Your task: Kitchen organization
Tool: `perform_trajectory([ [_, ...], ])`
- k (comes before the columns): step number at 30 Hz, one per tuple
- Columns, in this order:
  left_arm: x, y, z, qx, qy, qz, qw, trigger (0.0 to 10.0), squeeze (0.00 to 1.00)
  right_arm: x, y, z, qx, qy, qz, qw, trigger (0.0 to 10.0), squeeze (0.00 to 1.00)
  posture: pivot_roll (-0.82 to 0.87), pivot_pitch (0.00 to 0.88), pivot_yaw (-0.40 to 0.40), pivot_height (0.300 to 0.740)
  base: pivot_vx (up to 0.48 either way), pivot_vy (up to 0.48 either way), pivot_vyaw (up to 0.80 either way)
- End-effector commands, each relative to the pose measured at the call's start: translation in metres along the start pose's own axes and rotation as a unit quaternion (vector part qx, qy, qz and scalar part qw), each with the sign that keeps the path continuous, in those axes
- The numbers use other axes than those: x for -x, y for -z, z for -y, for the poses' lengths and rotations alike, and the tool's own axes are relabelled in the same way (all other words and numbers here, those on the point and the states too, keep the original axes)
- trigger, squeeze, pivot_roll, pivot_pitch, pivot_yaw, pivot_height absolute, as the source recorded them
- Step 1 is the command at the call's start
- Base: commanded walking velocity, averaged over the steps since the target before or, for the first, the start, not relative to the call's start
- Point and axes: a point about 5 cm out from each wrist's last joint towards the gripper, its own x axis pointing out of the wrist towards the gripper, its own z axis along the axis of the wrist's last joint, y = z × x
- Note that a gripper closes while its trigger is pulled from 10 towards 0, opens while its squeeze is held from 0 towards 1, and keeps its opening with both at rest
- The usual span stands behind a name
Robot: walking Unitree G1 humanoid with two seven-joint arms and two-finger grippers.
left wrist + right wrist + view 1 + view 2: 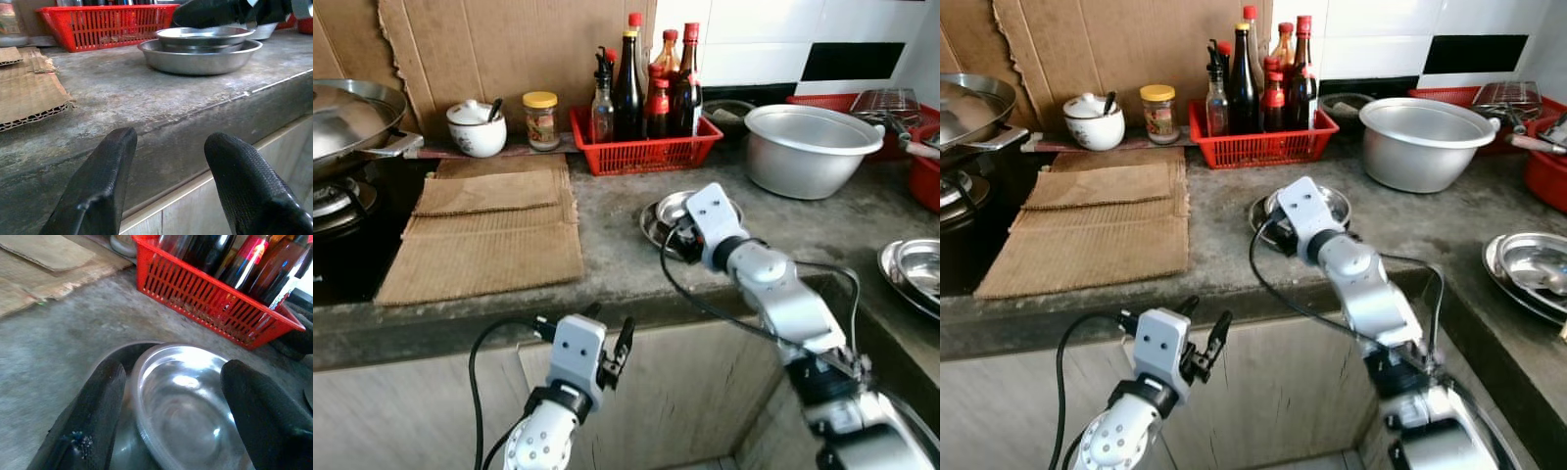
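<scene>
A small steel bowl [190, 396] sits nested in a wider steel dish [195, 61] in the middle of the grey counter [607, 255]. My right gripper [173, 369] hovers low over this stack, open, with one black finger on each side of the small bowl's rim; I cannot tell whether the fingers touch it. From the head, the same stack [668, 211] is partly hidden by the right wrist. My left gripper [607, 338] is open and holds nothing, below and in front of the counter's front edge [161, 127].
Behind the stack stands a red basket [646, 152] of sauce bottles. A big aluminium basin [808, 147] is at the right, more steel plates [913, 269] at the far right. Cardboard sheets [489, 225], a white pot [477, 129], a jar [541, 119] and a wok [347, 117] fill the left.
</scene>
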Motion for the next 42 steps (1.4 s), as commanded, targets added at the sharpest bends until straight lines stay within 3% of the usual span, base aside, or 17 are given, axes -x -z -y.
perform_trajectory([
  [1, 0.0, -0.002, 0.0, -0.003, -0.008, 0.002, 1.0, 10.0, 0.0, -0.004, -0.004, 0.005, 0.015, -0.004, -0.012, 1.0, 10.0, 0.0, 0.05, 0.017, -0.066, 0.74, 0.0, 0.0, 0.0],
  [14, -0.001, -0.003, 0.001, -0.001, -0.009, 0.003, 1.0, 10.0, 0.0, -0.017, -0.013, 0.017, 0.037, -0.041, -0.051, 0.997, 10.0, 0.0, 0.05, 0.024, -0.077, 0.74, 0.0, 0.0, 0.0],
  [23, -0.001, -0.003, 0.001, -0.001, -0.009, 0.003, 1.0, 10.0, 0.0, -0.019, -0.003, 0.02, 0.044, -0.057, -0.122, 0.99, 10.0, 0.0, 0.04, 0.026, -0.075, 0.74, 0.0, 0.0, 0.0],
  [30, -0.002, -0.002, 0.001, -0.002, -0.009, 0.002, 1.0, 10.0, 0.0, -0.024, -0.014, 0.022, 0.04, -0.058, -0.118, 0.99, 10.0, 0.0, 0.04, 0.025, -0.074, 0.74, 0.0, 0.0, 0.0],
  [42, -0.002, -0.003, 0.001, 0.002, -0.01, 0.003, 1.0, 10.0, 0.0, -0.03, -0.015, 0.014, 0.067, -0.064, -0.184, 0.979, 10.0, 0.0, 0.04, 0.026, -0.079, 0.74, 0.0, 0.0, 0.0],
])
